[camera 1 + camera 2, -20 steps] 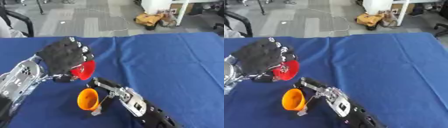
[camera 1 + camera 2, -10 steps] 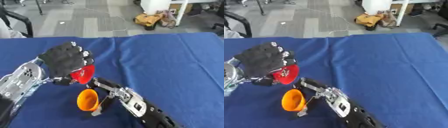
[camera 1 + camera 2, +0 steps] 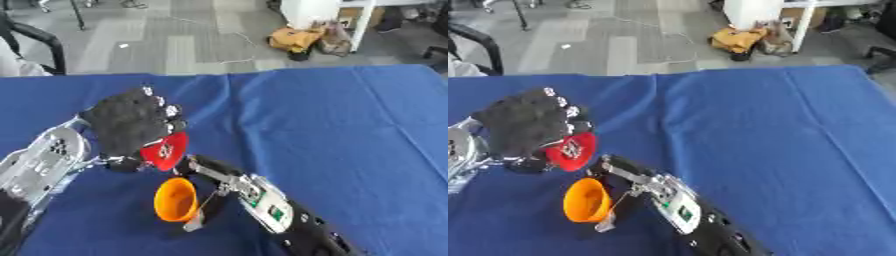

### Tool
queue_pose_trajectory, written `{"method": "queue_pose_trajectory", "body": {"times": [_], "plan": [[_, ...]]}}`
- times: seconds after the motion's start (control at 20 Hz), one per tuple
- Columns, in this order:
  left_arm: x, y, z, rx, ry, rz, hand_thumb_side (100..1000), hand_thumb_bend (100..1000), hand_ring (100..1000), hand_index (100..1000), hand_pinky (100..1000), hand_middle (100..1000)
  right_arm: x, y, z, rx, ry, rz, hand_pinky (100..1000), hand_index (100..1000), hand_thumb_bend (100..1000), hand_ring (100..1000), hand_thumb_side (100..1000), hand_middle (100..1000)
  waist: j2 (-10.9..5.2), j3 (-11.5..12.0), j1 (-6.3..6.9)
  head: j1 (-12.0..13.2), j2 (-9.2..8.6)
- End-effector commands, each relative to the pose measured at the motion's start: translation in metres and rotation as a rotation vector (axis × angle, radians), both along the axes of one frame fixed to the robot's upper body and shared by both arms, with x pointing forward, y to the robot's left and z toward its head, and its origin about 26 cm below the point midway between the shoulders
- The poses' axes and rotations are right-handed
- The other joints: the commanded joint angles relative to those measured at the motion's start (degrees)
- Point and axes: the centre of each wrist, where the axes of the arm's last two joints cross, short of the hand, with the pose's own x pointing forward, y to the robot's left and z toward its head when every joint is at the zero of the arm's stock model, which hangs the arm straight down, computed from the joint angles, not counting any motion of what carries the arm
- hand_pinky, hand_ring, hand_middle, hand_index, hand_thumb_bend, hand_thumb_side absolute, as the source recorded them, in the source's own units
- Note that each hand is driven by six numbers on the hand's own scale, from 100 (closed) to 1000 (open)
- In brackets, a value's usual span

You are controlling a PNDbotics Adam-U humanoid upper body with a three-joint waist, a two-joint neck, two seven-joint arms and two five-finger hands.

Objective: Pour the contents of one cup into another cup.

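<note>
Left eye view: left hand (image 3: 131, 125) tips red cup (image 3: 166, 150) down toward orange cup (image 3: 175, 200).

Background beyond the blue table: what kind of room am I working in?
Likely an office or lab: grey carpet tiles, a black chair at left, and a white desk leg with bags beside it.

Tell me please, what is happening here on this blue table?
A humanoid robot is in the middle of pouring from one cup into another. Its left robot hand holds a red cup, tipped over above an orange cup. The right robot hand holds the orange cup just below it, over the blue table. Whether anything is flowing out cannot be seen.
</note>
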Motion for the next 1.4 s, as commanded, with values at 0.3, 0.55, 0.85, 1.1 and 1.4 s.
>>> {"method": "queue_pose_trajectory", "body": {"times": [0.3,0.55,0.85,1.1,1.4], "plan": [[0.0014,0.0037,0.0072,0.011,-0.028,0.01,195,303,183,675,100,258,0.0043,0.0012,0.0111,0.009,-0.031,0.006,520,440,714,316,123,183,-1.08,-0.13,0.14,-0.15,-0.54],[0.0029,0.0059,0.0039,0.029,-0.022,0.021,198,302,184,675,100,258,0.0043,0.001,0.0105,0.009,-0.03,0.005,521,440,714,316,122,182,-1.09,-0.15,0.15,-0.17,-0.54],[0.0038,0.009,0.0021,0.037,-0.018,0.032,199,301,184,675,100,258,0.0048,-0.0005,0.0093,0.008,-0.028,-0.001,521,440,714,316,122,182,-1.12,-0.15,0.14,-0.23,-0.67],[0.0037,0.0092,0.0018,0.038,-0.016,0.032,198,301,184,675,100,258,0.005,-0.0005,0.0091,0.008,-0.028,0.0,521,440,714,314,122,181,-1.13,-0.09,0.08,-0.24,-0.77],[0.0037,0.0093,0.0022,0.036,-0.017,0.033,200,300,184,675,100,258,0.006,-0.0029,0.0032,0.023,0.019,-0.019,519,439,702,313,111,181,-1.13,-0.01,0.07,-0.26,-0.85]]}}
